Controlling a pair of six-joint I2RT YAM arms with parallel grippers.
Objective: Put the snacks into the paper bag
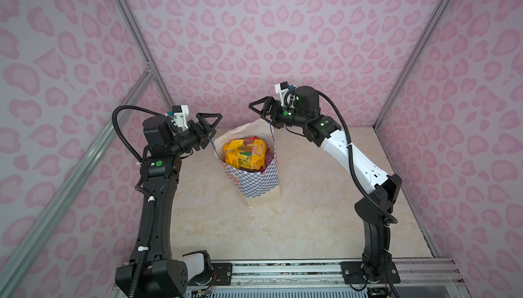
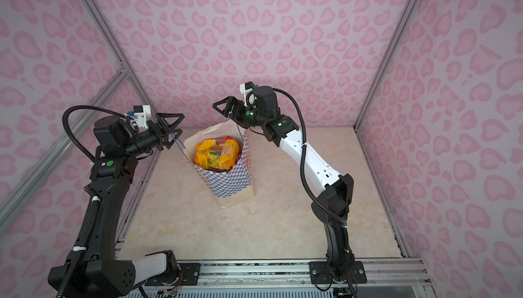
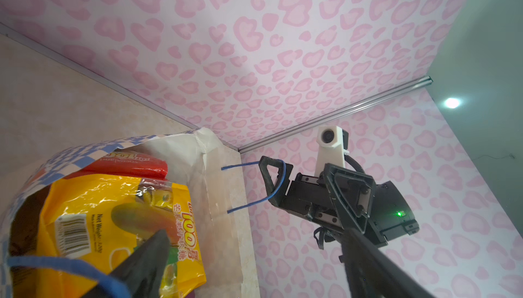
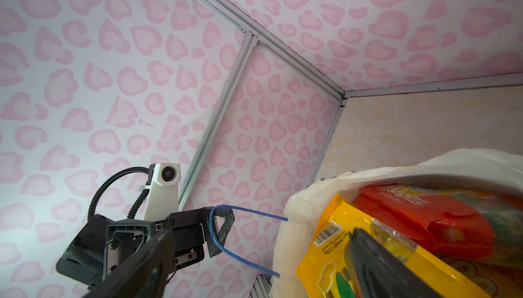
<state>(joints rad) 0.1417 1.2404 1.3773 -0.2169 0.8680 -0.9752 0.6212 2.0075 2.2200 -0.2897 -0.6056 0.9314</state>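
Surface point(image 1: 311, 211) carries one paper bag point(image 1: 254, 182), upright near centre, slightly toward 12 o'clock, mouth gaping. Left pincer point(image 1: 214, 128) at the mouth's 10 o'clock, right pincer point(image 1: 260, 114) at 1 o'clock. Both are spread wide and clamp nothing, each with one finger hooked through a blue cord handle point(image 4: 249, 212), likely to pull the mouth apart and steady the bag. Snacks point(image 1: 244, 155) sit inside, piled to the rim, yellow packet point(image 3: 85, 194) topmost, red packet point(image 3: 127, 167) beside it. None seen loose outside, so packing looks finished.
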